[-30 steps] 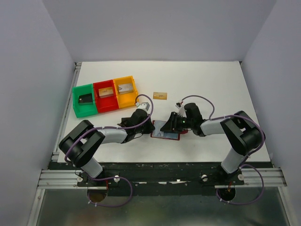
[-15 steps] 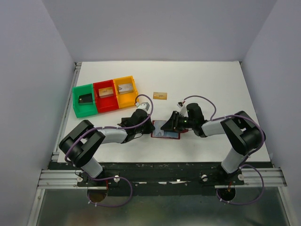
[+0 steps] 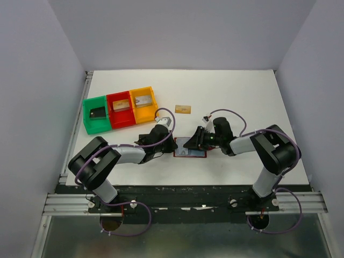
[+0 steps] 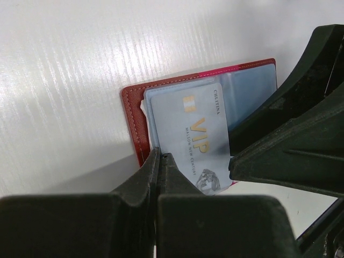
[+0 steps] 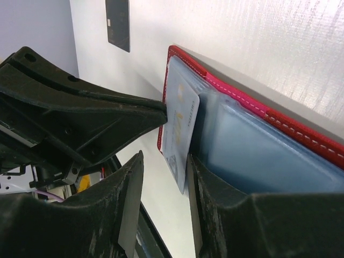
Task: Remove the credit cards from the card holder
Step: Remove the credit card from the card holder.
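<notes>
The maroon card holder (image 3: 189, 153) lies open on the table between my two grippers, light blue pockets up; it also shows in the left wrist view (image 4: 132, 115) and the right wrist view (image 5: 301, 137). A silver-grey VIP card (image 4: 196, 134) sticks partway out of a pocket. My left gripper (image 3: 170, 144) is shut on the holder's near edge (image 4: 159, 156). My right gripper (image 3: 197, 141) is open, its jaws on either side of the silver card's free end (image 5: 180, 121). A gold-orange card (image 3: 183, 109) lies on the table behind.
Green (image 3: 97, 114), red (image 3: 120, 110) and yellow (image 3: 143, 105) trays stand in a row at the back left, each with a card in it. In the right wrist view a black card (image 5: 118, 21) lies flat on the table beyond the holder.
My right gripper has barely moved. My left gripper has stayed where it was.
</notes>
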